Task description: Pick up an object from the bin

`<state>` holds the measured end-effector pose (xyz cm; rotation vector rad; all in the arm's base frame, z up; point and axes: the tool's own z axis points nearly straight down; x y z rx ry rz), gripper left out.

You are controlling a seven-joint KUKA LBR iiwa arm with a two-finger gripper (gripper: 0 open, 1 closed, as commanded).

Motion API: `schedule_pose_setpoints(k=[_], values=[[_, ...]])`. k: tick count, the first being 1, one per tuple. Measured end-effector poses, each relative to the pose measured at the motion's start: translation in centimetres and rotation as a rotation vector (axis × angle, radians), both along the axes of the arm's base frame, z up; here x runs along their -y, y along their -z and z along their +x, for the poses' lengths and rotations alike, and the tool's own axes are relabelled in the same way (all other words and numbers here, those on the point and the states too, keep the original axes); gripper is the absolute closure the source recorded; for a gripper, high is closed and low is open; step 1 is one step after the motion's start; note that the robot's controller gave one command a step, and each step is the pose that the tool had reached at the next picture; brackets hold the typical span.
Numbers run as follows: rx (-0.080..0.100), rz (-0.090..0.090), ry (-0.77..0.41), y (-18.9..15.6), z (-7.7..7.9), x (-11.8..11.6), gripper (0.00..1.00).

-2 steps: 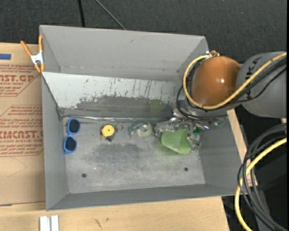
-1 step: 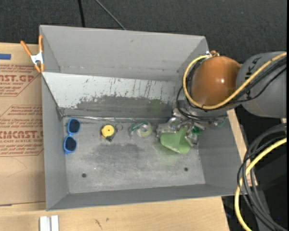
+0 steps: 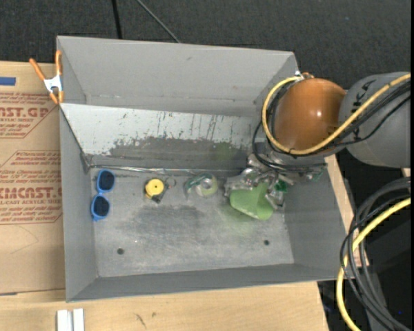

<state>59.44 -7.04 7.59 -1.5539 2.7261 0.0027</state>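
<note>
My gripper (image 3: pixel 261 187) reaches down at the right side of the bin, under the orange dome, and its metal fingers stand right over a soft light-green object (image 3: pixel 249 203) on the floor. Whether the fingers touch or clasp it is hidden by the gripper's own body. A clear roundish thing with a pale green tint (image 3: pixel 202 185) lies just left of the gripper, near the back wall.
A small yellow round piece (image 3: pixel 154 188) lies left of centre by the back wall. A pair of blue sunglasses lies at the far left. The front half of the floor is bare metal.
</note>
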Motion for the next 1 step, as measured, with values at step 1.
schedule_pose_setpoints(k=[1], values=[[0.005,-0.002,0.001,-6.11,0.16,-0.12,1.0]])
